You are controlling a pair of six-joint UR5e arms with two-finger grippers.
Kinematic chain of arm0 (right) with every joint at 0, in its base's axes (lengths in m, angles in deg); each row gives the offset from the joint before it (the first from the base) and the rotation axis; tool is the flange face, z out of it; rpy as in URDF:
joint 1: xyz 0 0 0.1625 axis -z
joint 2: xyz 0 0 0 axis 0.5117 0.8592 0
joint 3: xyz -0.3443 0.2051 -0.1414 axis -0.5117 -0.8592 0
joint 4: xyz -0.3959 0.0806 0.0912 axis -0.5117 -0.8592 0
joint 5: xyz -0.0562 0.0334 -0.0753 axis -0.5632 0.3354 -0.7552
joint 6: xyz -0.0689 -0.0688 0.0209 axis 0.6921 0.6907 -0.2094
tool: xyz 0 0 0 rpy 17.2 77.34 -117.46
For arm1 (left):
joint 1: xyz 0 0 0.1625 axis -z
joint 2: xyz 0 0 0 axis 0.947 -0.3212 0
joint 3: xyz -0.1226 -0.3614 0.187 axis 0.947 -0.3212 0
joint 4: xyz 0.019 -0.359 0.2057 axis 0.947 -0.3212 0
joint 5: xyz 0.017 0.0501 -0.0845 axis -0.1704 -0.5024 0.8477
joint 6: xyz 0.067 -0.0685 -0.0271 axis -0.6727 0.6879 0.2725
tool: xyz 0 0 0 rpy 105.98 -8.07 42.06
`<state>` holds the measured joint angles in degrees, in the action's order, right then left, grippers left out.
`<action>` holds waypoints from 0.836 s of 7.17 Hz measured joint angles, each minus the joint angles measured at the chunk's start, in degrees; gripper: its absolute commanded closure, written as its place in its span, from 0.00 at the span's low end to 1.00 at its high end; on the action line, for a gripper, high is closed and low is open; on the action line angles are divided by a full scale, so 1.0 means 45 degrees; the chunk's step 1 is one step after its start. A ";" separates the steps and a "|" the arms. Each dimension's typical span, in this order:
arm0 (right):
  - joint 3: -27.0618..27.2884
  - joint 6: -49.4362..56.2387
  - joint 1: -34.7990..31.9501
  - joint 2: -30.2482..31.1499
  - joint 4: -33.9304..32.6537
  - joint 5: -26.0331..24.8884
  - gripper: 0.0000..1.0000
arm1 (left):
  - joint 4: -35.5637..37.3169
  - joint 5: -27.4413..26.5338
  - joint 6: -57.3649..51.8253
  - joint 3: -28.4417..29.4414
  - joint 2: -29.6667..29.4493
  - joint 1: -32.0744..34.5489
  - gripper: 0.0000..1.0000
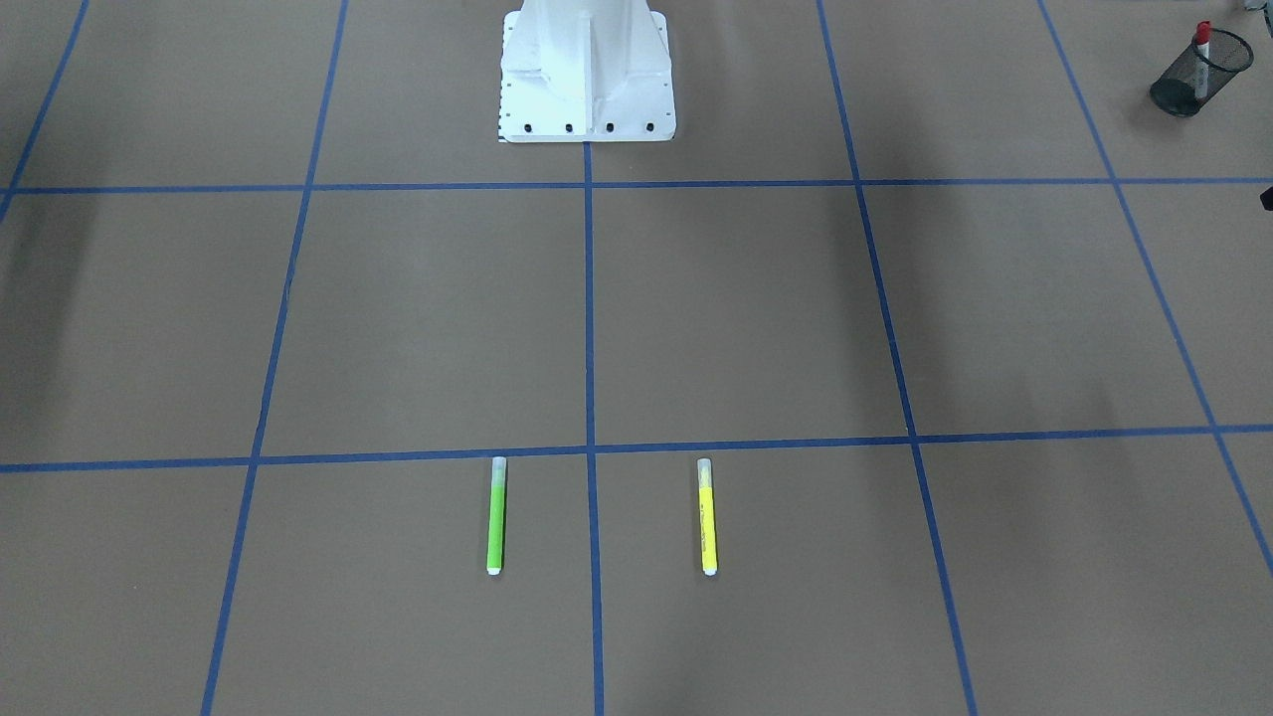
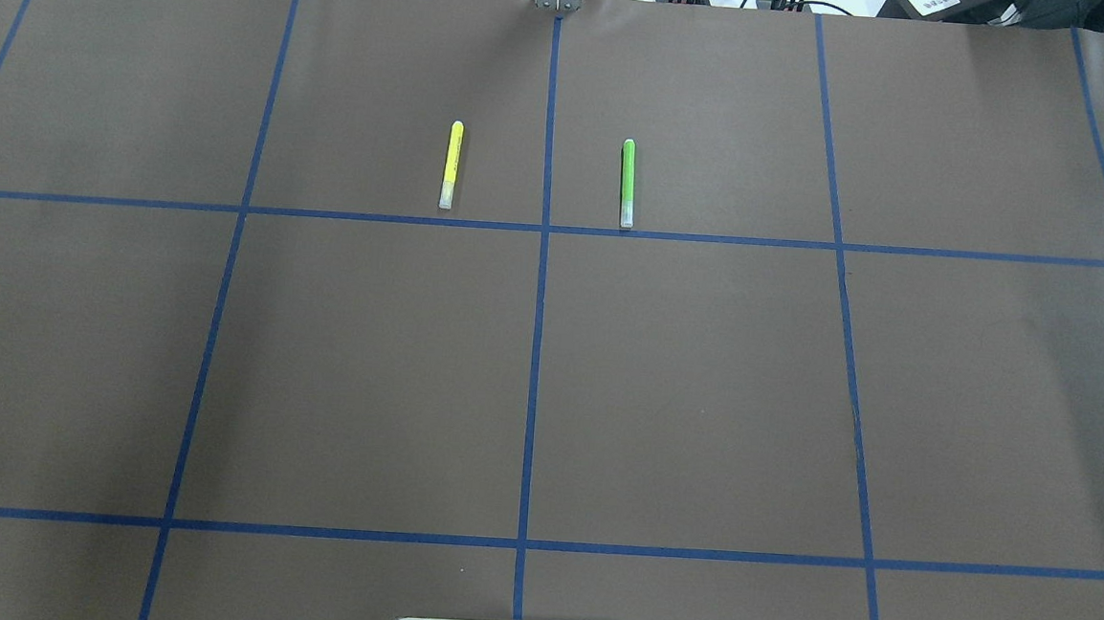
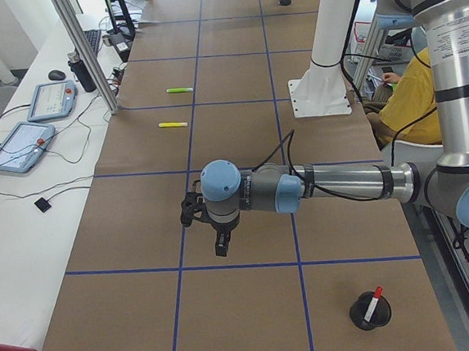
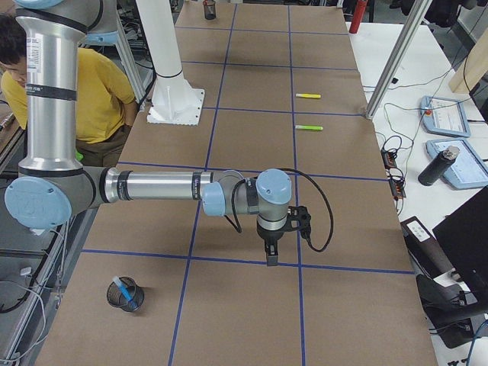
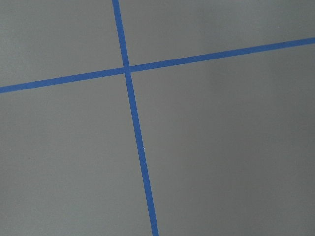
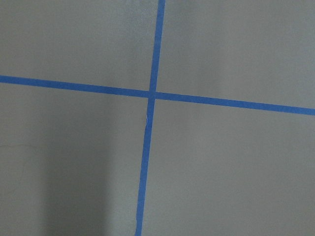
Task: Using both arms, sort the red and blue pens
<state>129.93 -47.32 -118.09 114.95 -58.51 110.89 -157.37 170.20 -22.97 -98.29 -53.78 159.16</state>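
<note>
In the left side view you see the left arm (image 3: 342,184) stretched out low over the brown table (image 3: 255,321). The left gripper (image 3: 222,244) points down at the table close to a blue tape line (image 3: 250,264). This gripper shows only from the side, so I cannot tell you if its jaws are apart or together. The red pen (image 3: 376,297) leans in a black mesh cup (image 3: 364,318), at about 5 o'clock from the left gripper and well apart from it. In the front-facing view this cup sits at the 2 o'clock corner. In the right side view the right arm (image 4: 152,185) also reaches out low, and the right gripper (image 4: 271,253) points down near the tape. Here too I cannot tell whether the jaws are apart or together. The blue pen (image 4: 120,287) leans in a second mesh cup (image 4: 133,302), at about 8 o'clock from the right gripper and well apart from it. Both wrist cameras give you only brown paper and a crossing of tape. The green marker (image 2: 628,182) and the yellow marker (image 2: 451,165) lie flat and parallel at about 12 o'clock in the overhead view, one on each side of the centre tape line, not touching it. A person in a yellow shirt (image 4: 95,95) sits beside the robot's white base (image 4: 177,84).
</note>
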 measured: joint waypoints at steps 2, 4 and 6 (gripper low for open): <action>0.0165 0.0026 0.0009 0.0378 0.0013 0.0271 0.00 | -0.0025 0.0015 -0.0075 0.0036 -0.0001 0.0000 0.00; 0.0194 0.0019 0.0010 0.0773 0.0131 0.0481 0.00 | -0.0016 -0.0018 -0.0111 0.0116 -0.0044 0.0000 0.00; 0.0101 0.0004 0.0010 0.1188 0.0768 0.0506 0.00 | 0.0009 -0.0245 -0.0164 0.0082 -0.0113 0.0000 0.00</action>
<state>130.38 -47.30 -118.05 120.29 -55.06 113.16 -157.33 169.10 -23.71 -97.92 -54.29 159.16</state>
